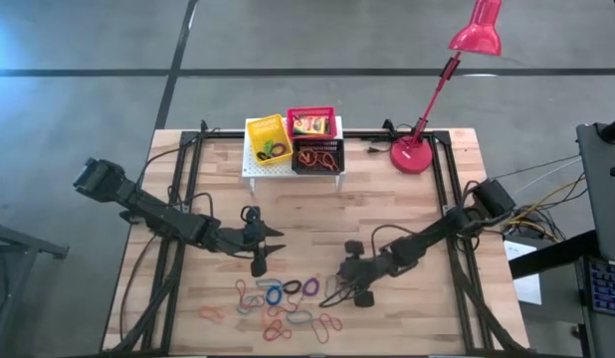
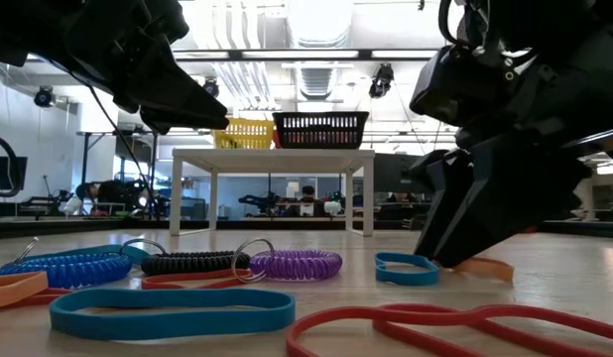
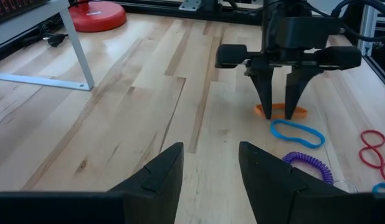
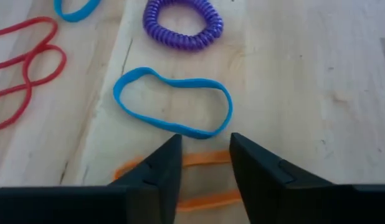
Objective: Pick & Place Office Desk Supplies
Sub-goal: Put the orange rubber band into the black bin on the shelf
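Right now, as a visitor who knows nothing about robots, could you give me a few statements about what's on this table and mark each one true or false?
1. The right gripper stands with its fingertips down at an orange loop on the table. True.
2. The purple coiled loop lies inside the yellow basket. False: it lies on the table, just beyond a blue loop.
3. The left gripper is shut on a red loop. False: its fingers are apart and hold nothing.
4. The red desk lamp stands on the table beside the small white stand that bears the baskets. True.
5. All the loops are in baskets. False: many are scattered on the table.
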`<action>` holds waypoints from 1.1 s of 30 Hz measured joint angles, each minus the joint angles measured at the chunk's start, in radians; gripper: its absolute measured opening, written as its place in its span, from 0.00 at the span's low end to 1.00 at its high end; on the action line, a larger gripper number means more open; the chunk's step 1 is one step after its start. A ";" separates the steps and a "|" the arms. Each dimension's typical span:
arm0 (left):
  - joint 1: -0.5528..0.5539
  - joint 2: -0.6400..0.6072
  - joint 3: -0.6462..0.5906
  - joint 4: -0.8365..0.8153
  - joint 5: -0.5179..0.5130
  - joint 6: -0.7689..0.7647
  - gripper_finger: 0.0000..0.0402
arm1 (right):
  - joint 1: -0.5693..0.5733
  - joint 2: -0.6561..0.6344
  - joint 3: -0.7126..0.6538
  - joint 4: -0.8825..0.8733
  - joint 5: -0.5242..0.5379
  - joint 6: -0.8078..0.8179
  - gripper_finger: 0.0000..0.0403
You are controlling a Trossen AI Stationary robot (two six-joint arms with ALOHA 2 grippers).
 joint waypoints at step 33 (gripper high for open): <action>0.000 0.000 0.000 -0.001 0.000 0.000 0.41 | -0.013 -0.162 0.006 -0.203 0.038 0.243 0.13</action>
